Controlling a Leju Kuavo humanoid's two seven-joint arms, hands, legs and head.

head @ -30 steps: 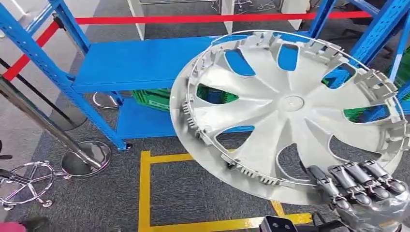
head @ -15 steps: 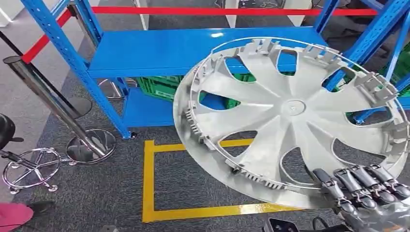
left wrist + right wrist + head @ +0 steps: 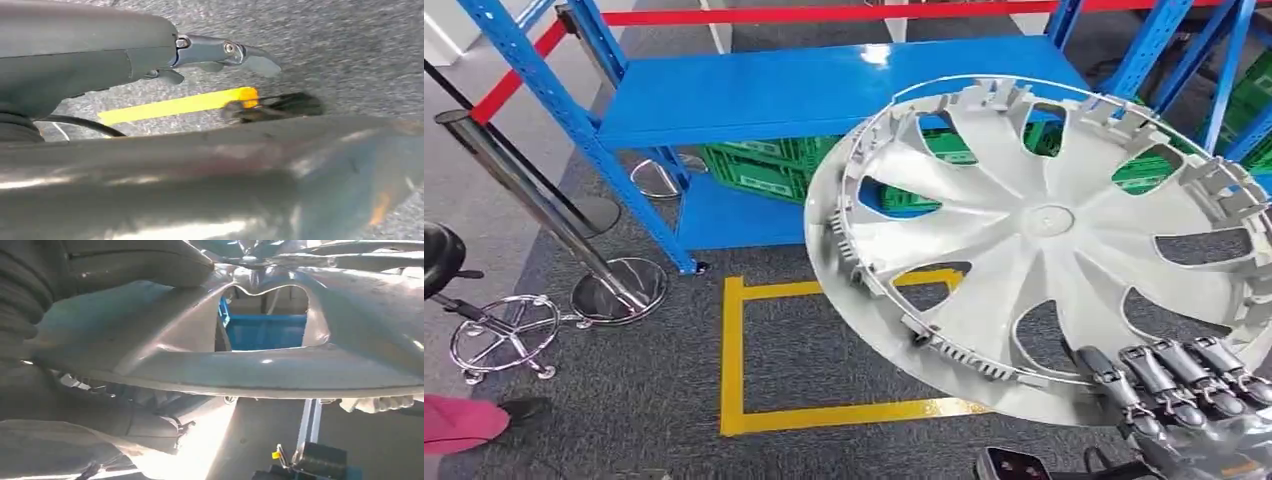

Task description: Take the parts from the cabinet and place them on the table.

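Right hand (image 3: 1189, 395), at the head view's lower right, grips the lower rim of a large silver-grey plastic wheel cover (image 3: 1034, 240), dark fingers (image 3: 1159, 375) hooked over its ribbed inner face. Held tilted, the disc extends up and to the left of the hand, clear of the blue steel shelving (image 3: 824, 85) behind. Left hand (image 3: 220, 52) hangs above grey carpet, fingers apart, holding nothing. No table is visible, so the carrying arm remains the right.
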